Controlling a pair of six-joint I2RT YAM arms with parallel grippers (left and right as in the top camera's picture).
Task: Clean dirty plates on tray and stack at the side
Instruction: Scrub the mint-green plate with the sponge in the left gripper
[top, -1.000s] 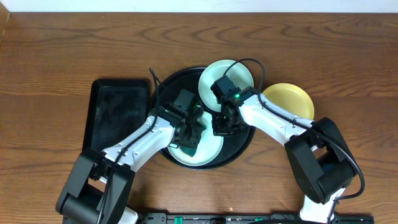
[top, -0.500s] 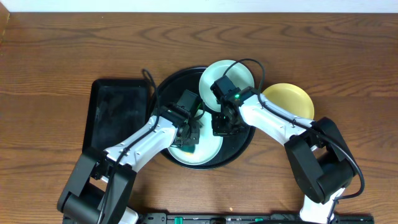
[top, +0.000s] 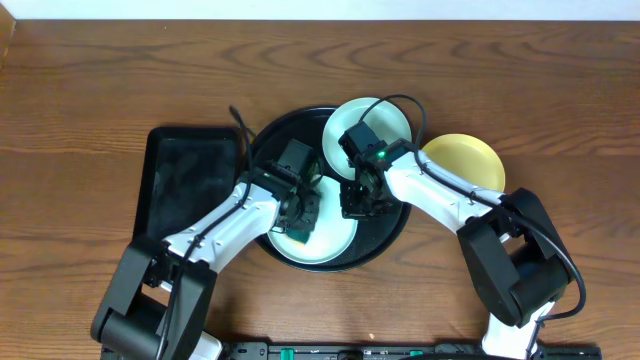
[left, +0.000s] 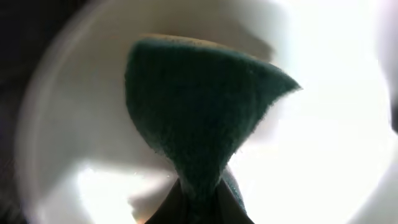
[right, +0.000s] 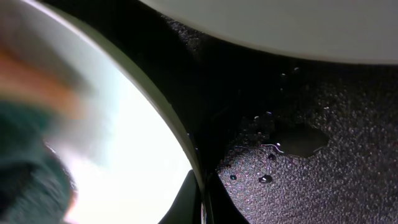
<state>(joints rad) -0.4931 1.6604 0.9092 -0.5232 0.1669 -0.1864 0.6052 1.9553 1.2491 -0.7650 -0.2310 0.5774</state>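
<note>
On the round black tray (top: 262, 140), I see the near aqua plate (top: 335, 248) lying flat under both arms. My left gripper (top: 302, 218) has its jaws pinching a dark green scouring pad (left: 199, 124), which is pressed onto that plate's inside. My right gripper (top: 357, 203) sits at the plate's right edge, jaws nipped astride its rim. The far aqua plate (top: 385, 112) overlaps the tray's back rim. The pale yellow plate (top: 470, 160) rests on the table (top: 100, 80), just right of the tray.
</note>
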